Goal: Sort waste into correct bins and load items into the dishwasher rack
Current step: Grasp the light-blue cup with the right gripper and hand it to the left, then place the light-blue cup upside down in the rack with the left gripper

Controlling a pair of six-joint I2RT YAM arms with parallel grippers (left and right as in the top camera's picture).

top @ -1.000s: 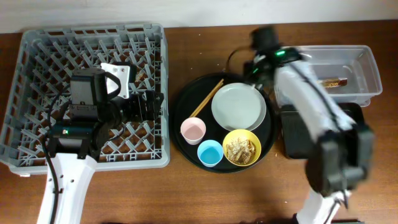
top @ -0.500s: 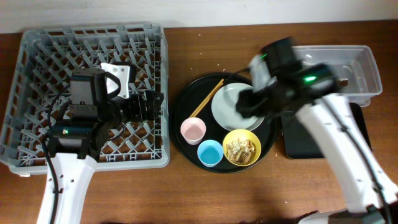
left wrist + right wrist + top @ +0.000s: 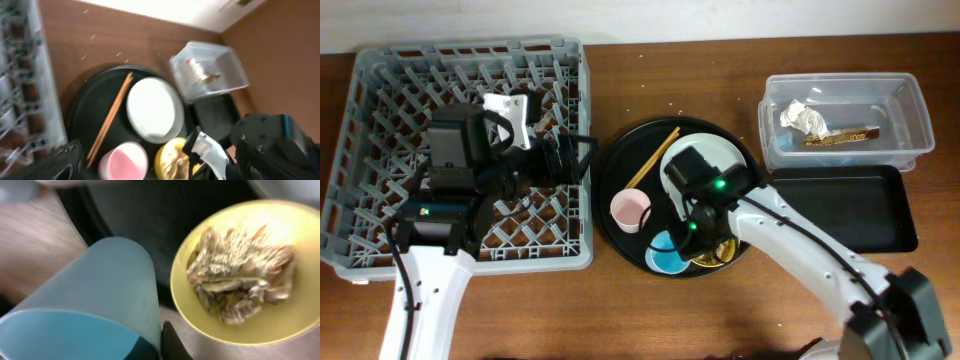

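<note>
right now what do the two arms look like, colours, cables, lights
Both arms have white links and black joints. The left arm carries a black block, a white bracket and a black cable; the right arm shows a green light.

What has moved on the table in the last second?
The right arm swung from the clear tub to above the yellow bowl and blue cup, uncovering the napkin inside the tub. The left arm edged toward the round tray. Pink cup, plate, chopsticks stayed put.

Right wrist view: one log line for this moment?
right end effector: beside blue cup | scraps: in yellow bowl | napkin: in clear tub
</note>
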